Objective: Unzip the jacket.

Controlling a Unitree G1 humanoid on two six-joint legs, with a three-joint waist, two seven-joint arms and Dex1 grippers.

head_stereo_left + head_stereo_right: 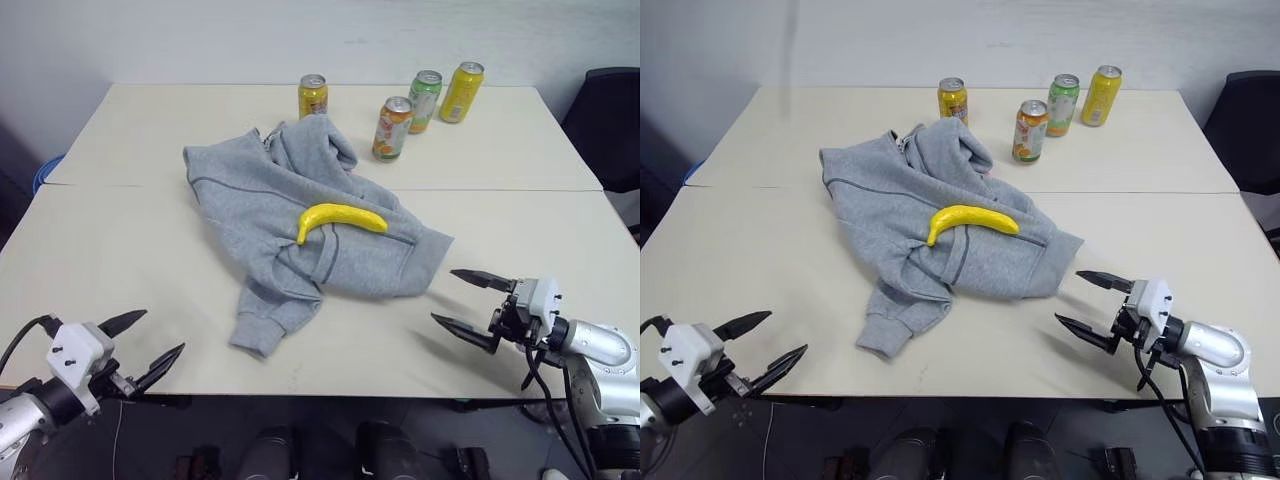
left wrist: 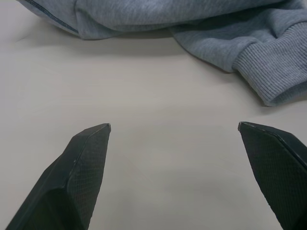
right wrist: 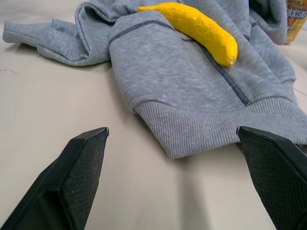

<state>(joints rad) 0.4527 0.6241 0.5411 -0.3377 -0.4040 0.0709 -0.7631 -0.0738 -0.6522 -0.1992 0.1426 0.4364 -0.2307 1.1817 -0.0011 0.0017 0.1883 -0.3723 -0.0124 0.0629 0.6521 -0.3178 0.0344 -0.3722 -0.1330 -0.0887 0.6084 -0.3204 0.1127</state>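
Right gripper [image 1: 468, 300] gapes wide beside the jacket [image 1: 290, 215], crumpled mid-table under a banana [image 1: 340, 218]. Left gripper [image 2: 175, 132], wide too, faces a ribbed cuff [image 2: 268, 72]. Right wrist: soft, floppy hem; pin fabric, seek the zipper.

Office-like room, plain beige tables [image 1: 120, 260], black chair [image 1: 612, 120]

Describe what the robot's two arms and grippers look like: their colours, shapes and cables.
Each gripper, left and right, has two black, pointed, wedge-shaped fingers with finely textured pads, mounted on a white block. The wrists are dark, the right forearm silvery-grey. Black cables loop beside both wrists.
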